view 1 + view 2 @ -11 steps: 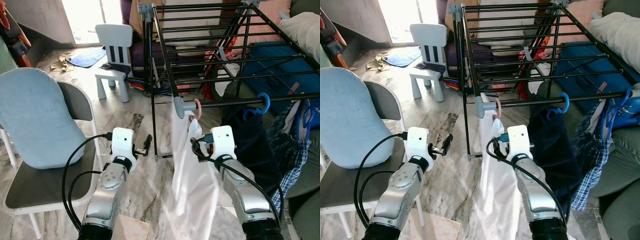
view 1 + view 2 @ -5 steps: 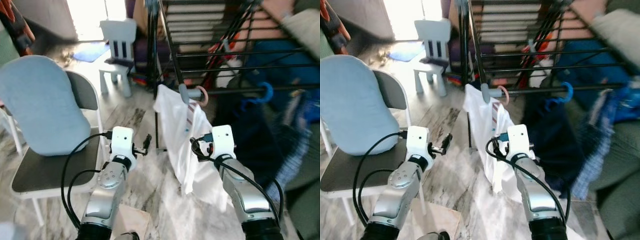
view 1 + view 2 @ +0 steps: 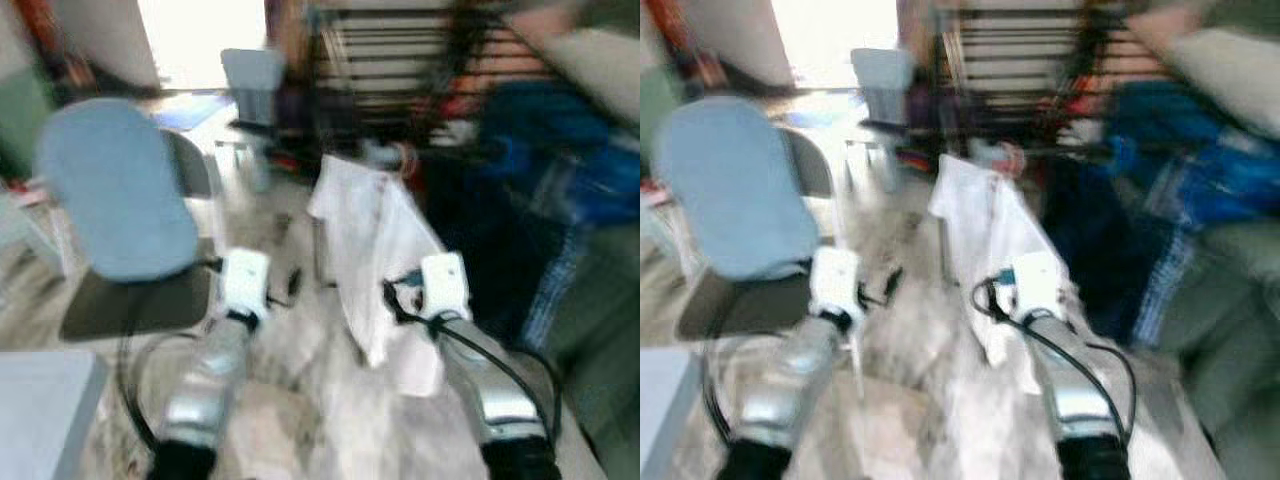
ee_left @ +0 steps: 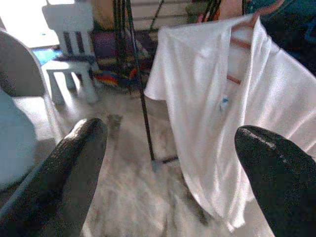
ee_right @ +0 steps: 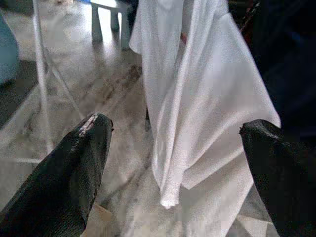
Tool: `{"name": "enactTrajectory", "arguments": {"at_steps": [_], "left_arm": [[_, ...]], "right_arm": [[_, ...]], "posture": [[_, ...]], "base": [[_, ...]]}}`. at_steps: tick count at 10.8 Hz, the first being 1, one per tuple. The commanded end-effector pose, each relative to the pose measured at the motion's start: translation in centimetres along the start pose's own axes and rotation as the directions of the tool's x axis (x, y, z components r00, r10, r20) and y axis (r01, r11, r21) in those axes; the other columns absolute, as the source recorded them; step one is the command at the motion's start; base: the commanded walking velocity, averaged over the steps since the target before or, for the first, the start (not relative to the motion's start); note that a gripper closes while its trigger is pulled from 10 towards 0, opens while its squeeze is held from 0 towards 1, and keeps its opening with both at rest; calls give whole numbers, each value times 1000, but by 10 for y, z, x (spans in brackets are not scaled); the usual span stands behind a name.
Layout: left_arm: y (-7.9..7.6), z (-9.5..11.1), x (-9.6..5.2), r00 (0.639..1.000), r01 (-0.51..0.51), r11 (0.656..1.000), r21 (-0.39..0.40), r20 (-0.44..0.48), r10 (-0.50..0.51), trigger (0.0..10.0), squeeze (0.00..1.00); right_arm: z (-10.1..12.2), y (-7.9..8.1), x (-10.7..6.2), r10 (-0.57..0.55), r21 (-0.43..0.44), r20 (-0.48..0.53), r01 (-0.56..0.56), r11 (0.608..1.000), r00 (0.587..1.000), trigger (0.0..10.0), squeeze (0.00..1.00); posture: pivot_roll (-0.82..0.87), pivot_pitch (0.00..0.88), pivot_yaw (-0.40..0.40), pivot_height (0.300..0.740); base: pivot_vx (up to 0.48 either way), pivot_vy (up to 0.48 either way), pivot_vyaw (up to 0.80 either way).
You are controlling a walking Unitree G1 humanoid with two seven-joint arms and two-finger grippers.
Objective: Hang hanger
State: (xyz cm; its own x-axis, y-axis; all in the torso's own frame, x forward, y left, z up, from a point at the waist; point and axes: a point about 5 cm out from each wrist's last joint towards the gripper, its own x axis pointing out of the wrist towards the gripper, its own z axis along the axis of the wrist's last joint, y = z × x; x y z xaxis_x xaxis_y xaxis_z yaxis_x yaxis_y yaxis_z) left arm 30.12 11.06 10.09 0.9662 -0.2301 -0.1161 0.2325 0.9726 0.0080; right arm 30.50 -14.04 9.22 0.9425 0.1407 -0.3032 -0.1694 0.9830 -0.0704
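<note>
Hanger (image 4: pixel 240 30) with white shirt (image 4: pixel 232 108) hangs on drying rack (image 4: pixel 133 74) ahead of both end effectors, left end effector (image 4: pixel 173 148) and right end effector (image 5: pixel 173 153) spread wide, empty.

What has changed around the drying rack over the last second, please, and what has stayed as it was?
Mostly the camera: the head views have swung and blurred, so the robot seems to be backing or turning away. The white shirt, which hung edge-on a second ago, now shows spread on its hanger, at the rack. Both arms stay low, the left gripper and right gripper open and holding nothing. The chair stays put.
</note>
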Motion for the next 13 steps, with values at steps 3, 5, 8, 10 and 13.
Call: {"name": "enactTrajectory", "arguments": {"at_steps": [3, 5, 8, 10, 13], "left_arm": [[6, -6, -6, 1000, 27, 993, 112, -1, -27, 10000, 0], [26, -14, -18, 1000, -29, 980, 198, 17, 26, 10000, 0], [42, -35, -29, 987, -161, 979, 124, -3, 163, 10000, 0], [38, -36, -22, 985, -172, 983, 66, 18, 171, 10000, 0], [37, -34, -15, 986, -165, 984, 61, 36, 164, 10000, 0]], "right_arm": [[-3, -2, 5, -11, -40, -8, 11, 999, 1000, 10000, 635], [-5, -13, 6, -47, -109, -15, 45, 993, 999, 10000, 0], [-15, -32, 4, -103, -102, -23, 100, 990, 994, 10000, 0], [-18, -24, 9, -89, -116, -15, 87, 989, 996, 10000, 0], [-21, -13, 15, -58, -131, -15, 55, 990, 998, 10000, 0]], "posture": [[-134, 0, 28, 740], [-123, 0, 35, 740], [-138, 0, 44, 740], [-135, 0, 31, 740], [-135, 0, 34, 740]], "base": [[-309, 0, 0], [0, 0, 0], [0, 0, 0], [0, 0, 0], [0, -210, 0]]}}
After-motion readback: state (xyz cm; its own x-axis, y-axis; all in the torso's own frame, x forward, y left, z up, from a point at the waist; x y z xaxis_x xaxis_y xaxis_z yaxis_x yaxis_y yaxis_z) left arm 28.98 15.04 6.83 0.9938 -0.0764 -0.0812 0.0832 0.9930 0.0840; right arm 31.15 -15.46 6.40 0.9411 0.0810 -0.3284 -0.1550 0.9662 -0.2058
